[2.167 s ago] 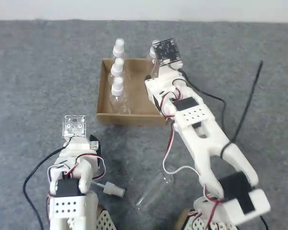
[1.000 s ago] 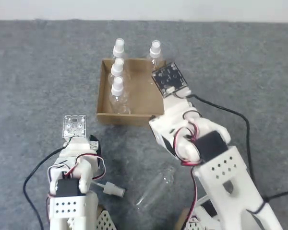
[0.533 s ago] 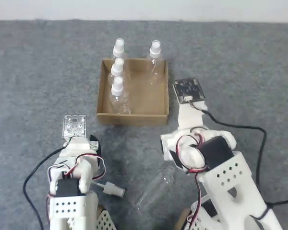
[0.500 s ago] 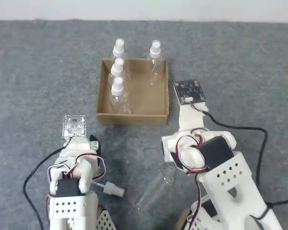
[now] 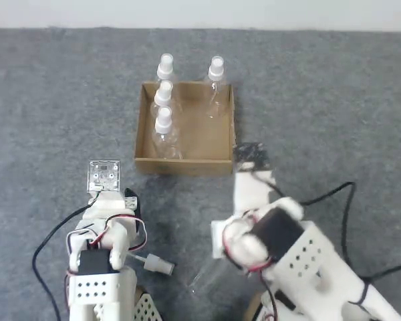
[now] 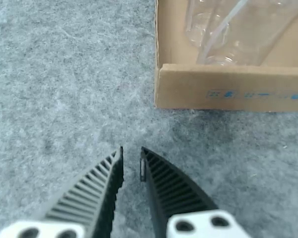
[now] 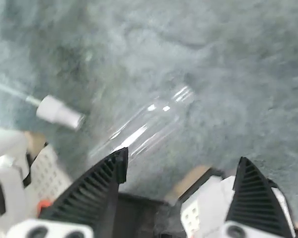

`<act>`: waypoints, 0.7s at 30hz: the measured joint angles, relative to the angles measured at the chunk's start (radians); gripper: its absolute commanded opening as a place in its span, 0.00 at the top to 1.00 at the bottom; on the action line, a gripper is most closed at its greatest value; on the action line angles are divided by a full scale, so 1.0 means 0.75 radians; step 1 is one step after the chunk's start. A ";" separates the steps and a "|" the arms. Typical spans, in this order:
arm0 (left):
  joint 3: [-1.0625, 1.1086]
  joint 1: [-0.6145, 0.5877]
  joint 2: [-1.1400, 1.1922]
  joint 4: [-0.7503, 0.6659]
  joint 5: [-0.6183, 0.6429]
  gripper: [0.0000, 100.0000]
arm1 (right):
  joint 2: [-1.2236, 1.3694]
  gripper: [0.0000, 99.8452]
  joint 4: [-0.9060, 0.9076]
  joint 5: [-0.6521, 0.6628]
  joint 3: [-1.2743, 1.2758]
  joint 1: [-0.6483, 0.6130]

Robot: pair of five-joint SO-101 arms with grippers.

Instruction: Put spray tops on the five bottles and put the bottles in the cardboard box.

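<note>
Bottles [image 5: 164, 127], 4 of them, stand capped in the cardboard box [image 5: 187, 165], so only the 5th is left: the bare bottle [image 7: 144, 126] lies on its side on the carpet [image 5: 334, 100], with its spray top [image 7: 59, 113] loose nearby. Back from the box swings the right gripper [image 7: 183, 161], now hanging over that bottle with jaws spread wide, likely lining up a grab. The left gripper [image 6: 131, 149] waits short of the box, jaws nearly together and empty.

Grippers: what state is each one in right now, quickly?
Left gripper: closed, holding nothing.
Right gripper: open wide, holding nothing, with the lying bottle in front of it.
</note>
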 measured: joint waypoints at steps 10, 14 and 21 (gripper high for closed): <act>0.000 0.000 0.000 0.000 0.000 0.95 | 0.000 0.72 -0.119 -0.051 0.211 -0.158; 0.000 0.000 0.000 0.000 0.000 0.95 | 0.000 0.72 -0.284 -0.051 0.342 -0.190; 0.000 0.000 0.000 0.000 0.000 0.95 | 0.000 0.72 -0.383 -0.055 0.348 -0.360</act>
